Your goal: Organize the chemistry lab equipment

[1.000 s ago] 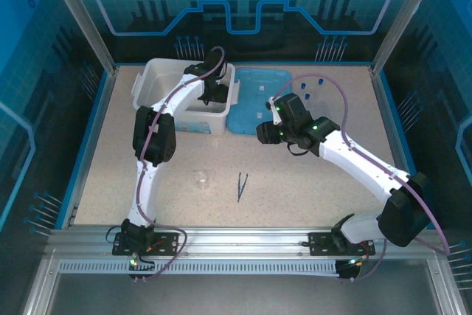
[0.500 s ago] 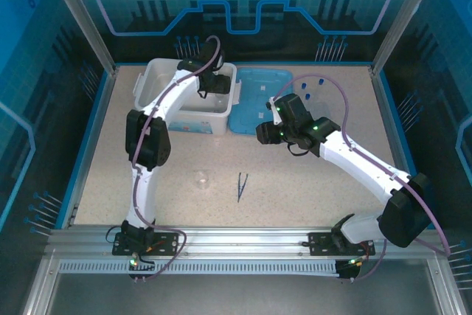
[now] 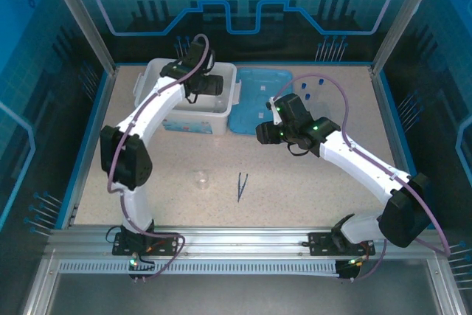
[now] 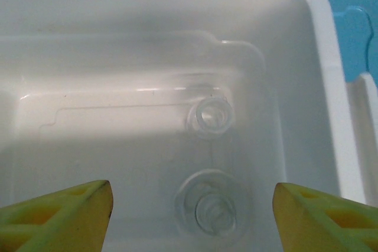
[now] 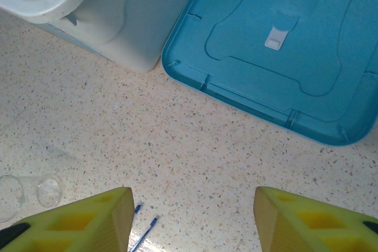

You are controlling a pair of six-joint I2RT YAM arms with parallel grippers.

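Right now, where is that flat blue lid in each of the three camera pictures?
Top external: the blue lid lies flat on the table, just right of the white tub.
Left wrist: the lid is a blue patch at top right, beyond the tub's rim.
Right wrist: the lid takes the upper right.
Shared landmark: the tub wall beside it.

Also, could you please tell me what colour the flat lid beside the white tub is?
The lid is light blue, clearest in the right wrist view.
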